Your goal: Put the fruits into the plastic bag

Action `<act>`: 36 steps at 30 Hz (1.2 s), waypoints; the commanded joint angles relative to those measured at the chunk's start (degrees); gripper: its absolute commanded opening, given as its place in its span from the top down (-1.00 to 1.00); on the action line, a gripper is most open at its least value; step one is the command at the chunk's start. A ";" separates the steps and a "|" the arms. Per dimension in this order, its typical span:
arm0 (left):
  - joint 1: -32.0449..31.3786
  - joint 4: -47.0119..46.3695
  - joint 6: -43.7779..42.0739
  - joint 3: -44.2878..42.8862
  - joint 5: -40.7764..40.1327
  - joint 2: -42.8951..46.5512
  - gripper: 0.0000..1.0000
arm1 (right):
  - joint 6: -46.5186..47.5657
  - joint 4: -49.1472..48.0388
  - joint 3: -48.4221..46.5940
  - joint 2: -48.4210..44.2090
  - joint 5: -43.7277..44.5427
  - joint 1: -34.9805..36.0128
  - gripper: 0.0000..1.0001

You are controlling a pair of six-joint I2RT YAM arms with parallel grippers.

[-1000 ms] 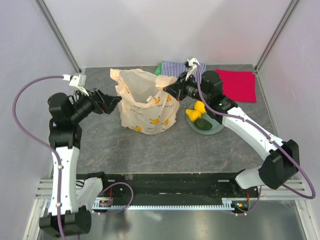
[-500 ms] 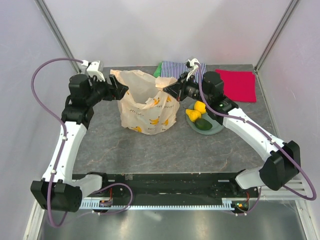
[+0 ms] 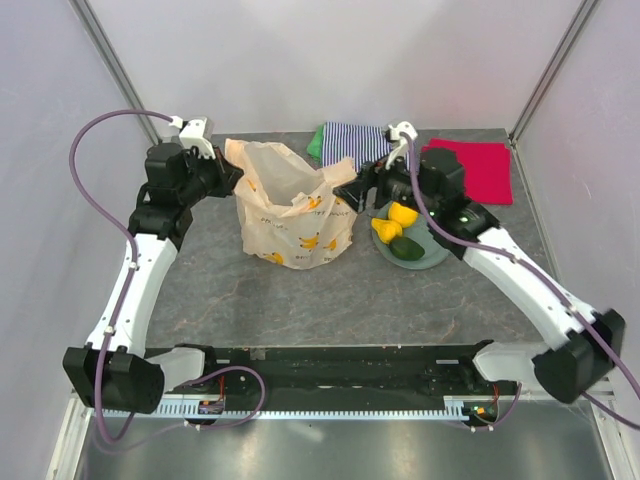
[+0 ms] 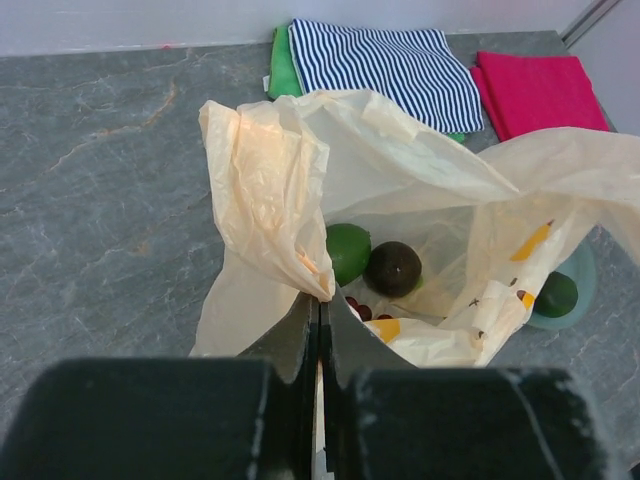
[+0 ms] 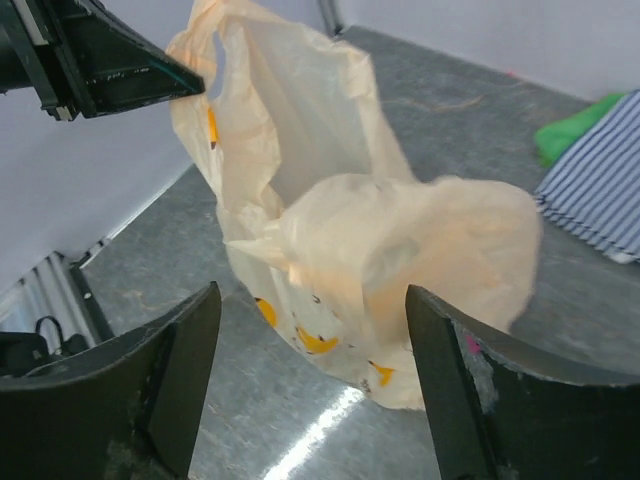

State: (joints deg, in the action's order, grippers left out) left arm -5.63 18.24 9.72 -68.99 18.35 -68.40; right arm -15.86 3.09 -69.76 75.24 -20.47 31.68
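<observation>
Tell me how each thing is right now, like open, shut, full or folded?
plastic bag: upright, mouth open, lime and avocado inside
left gripper: jaws shut on the bag's rim
right gripper: jaws open, holding nothing
plate: holds two yellow fruits and a green fruit
striped cloth: folded
red cloth: folded

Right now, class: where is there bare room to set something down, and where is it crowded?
Bare: the near table strip in front of the plastic bag and plate. Crowded: the far edge, with striped cloth and red cloth.
</observation>
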 commanded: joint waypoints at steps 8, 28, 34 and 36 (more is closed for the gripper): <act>0.27 0.48 -3.74 2.19 -3.23 6.35 0.97 | 7.50 22.56 1.72 -13.90 27.58 -3.55 -0.85; 0.44 0.92 -4.27 2.55 -3.41 5.82 0.97 | 17.44 24.77 10.78 6.13 35.14 0.04 -0.77; 0.53 0.83 -4.35 2.63 -3.50 5.91 0.97 | 18.05 22.76 9.38 12.12 42.60 2.33 -0.76; 0.53 0.83 -4.35 2.55 -3.50 5.74 0.97 | 18.32 22.13 9.11 13.52 44.98 2.94 -0.75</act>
State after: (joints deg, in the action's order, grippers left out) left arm -5.48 19.81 7.57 -66.32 15.38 -62.52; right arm 1.34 28.21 -57.41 87.39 16.64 33.74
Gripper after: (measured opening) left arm 0.023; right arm 0.883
